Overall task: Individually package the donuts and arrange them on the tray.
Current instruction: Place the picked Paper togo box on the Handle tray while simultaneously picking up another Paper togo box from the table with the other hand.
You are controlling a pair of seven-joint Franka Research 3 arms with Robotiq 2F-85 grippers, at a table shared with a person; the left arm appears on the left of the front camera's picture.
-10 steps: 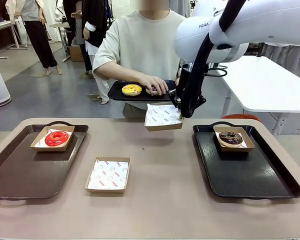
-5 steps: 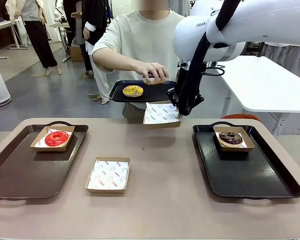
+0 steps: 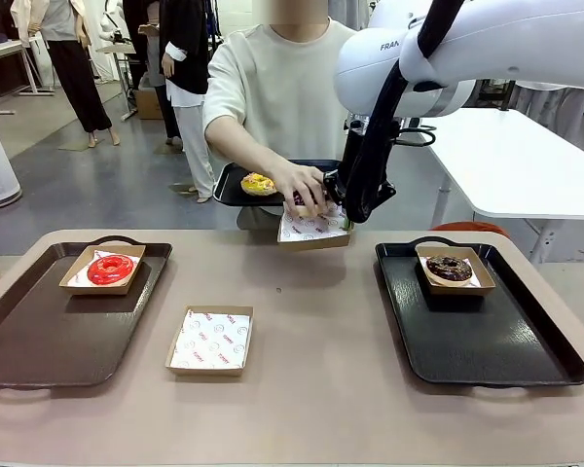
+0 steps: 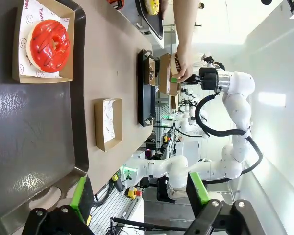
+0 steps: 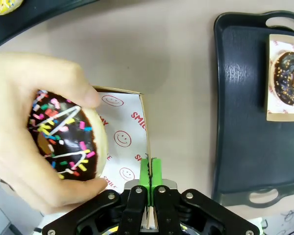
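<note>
the table (image 3: pixel 311 321) carries a tray (image 3: pixel 39 331) at its left end with the red donut (image 3: pixel 111 269) boxed on it, a second tray (image 3: pixel 487 341) at its right end with the chocolate donut (image 3: pixel 450 268) boxed too, and an empty paper-lined box (image 3: pixel 210 341) near its middle. above the table's far edge the right gripper (image 5: pixel 149 169) is clamped on the rim of a lifted box (image 3: pixel 311 232), the person's hand (image 3: pixel 302 185) holding the drizzled donut (image 5: pixel 63 137) over it — the yellow donut (image 3: pixel 258 183) lies on a small black tray (image 3: pixel 236 195) just beyond that edge. the left gripper (image 4: pixel 139 193) hangs over the table's left end, fingers spread wide, empty.
</note>
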